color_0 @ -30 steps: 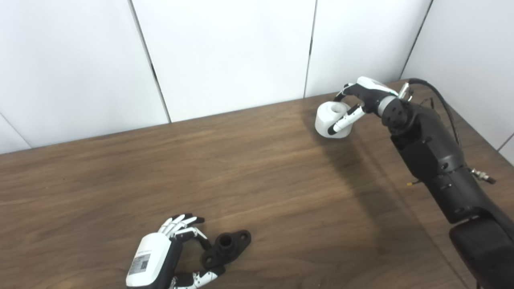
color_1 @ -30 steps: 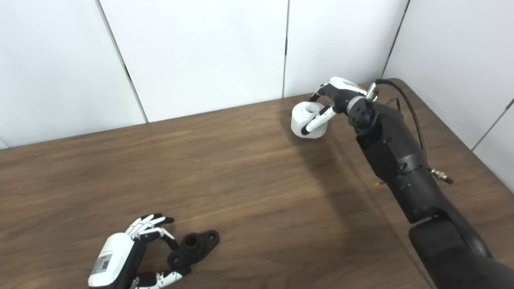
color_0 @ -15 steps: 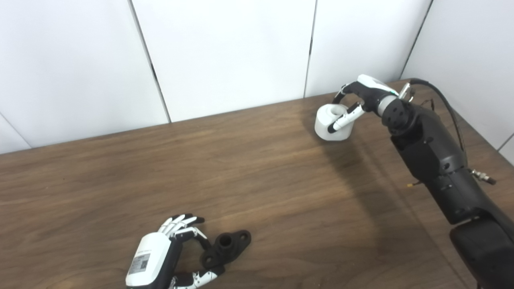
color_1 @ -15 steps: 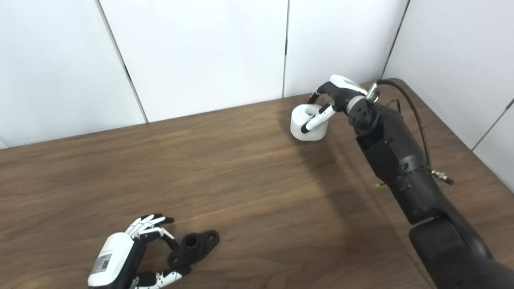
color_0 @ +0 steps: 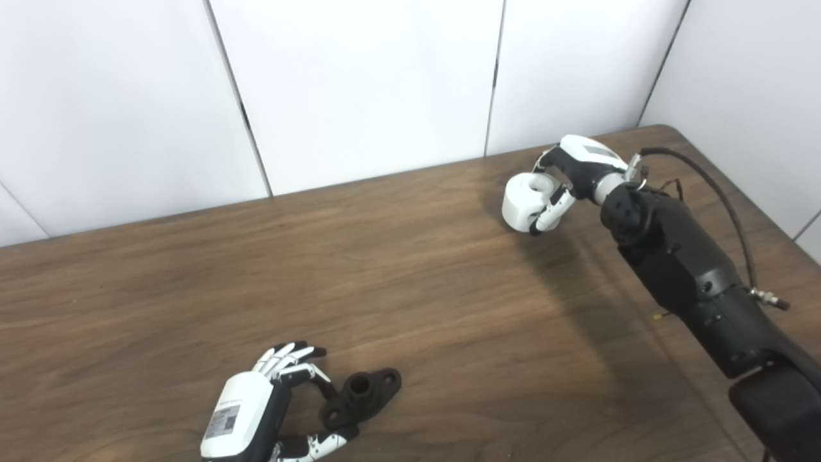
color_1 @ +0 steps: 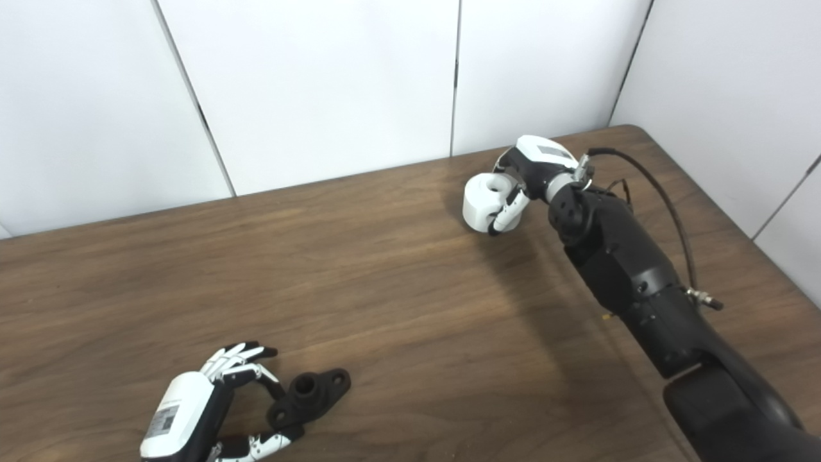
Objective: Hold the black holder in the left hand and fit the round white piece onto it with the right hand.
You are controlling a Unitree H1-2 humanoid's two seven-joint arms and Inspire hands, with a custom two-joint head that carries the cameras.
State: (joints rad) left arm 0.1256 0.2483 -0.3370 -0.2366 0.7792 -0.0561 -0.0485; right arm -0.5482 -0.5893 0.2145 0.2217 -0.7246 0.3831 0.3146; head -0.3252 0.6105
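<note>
Right hand (color_0: 567, 176) wrapped around round white plastic piece (color_0: 523, 200), far from black flanged holder (color_0: 362, 398); left hand (color_0: 256, 414) pinching holder's near lug; slip likely if loosely gripped.

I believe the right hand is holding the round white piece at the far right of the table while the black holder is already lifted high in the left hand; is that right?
Not quite: the black holder lies on the table, with the left hand around one end, as the left eye view shows. The right hand does hold the round white piece at the far right.
</note>
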